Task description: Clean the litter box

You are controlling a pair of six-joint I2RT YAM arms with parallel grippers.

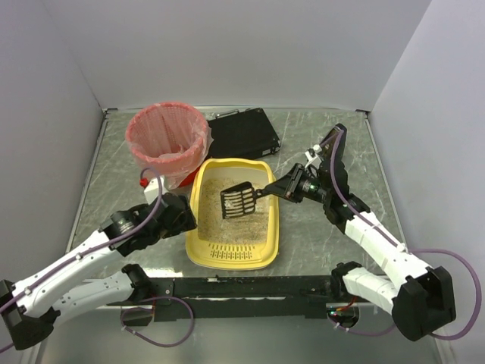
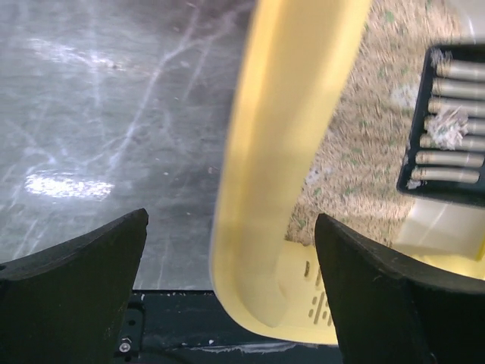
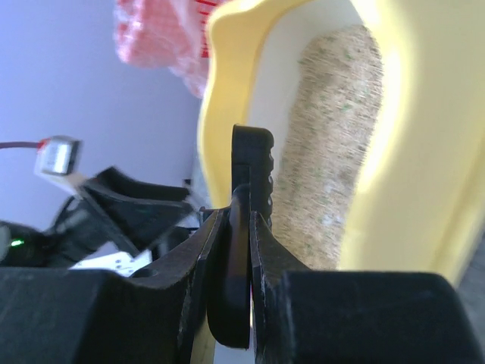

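Your right pincer (image 1: 277,187) pinches the black slotted scoop (image 1: 237,199) over the yellow plastic litter box (image 1: 231,262); tilting could spill its clump (image 2: 453,121) (left pincer (image 2: 231,220) gapes empty astride the rim).

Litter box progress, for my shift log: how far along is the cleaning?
Done: nothing evident; inside the pink-lined bin is unclear. In hand: right gripper shut on the black scoop, a whitish clump on its slots above the litter; open left gripper straddles the litter box rim. Left: dump the clump, sift more.

Grey marbled table (image 1: 303,243), yellow litter box (image 1: 231,258), pink-lined bin (image 1: 174,159), apparently flat black case (image 1: 242,133)
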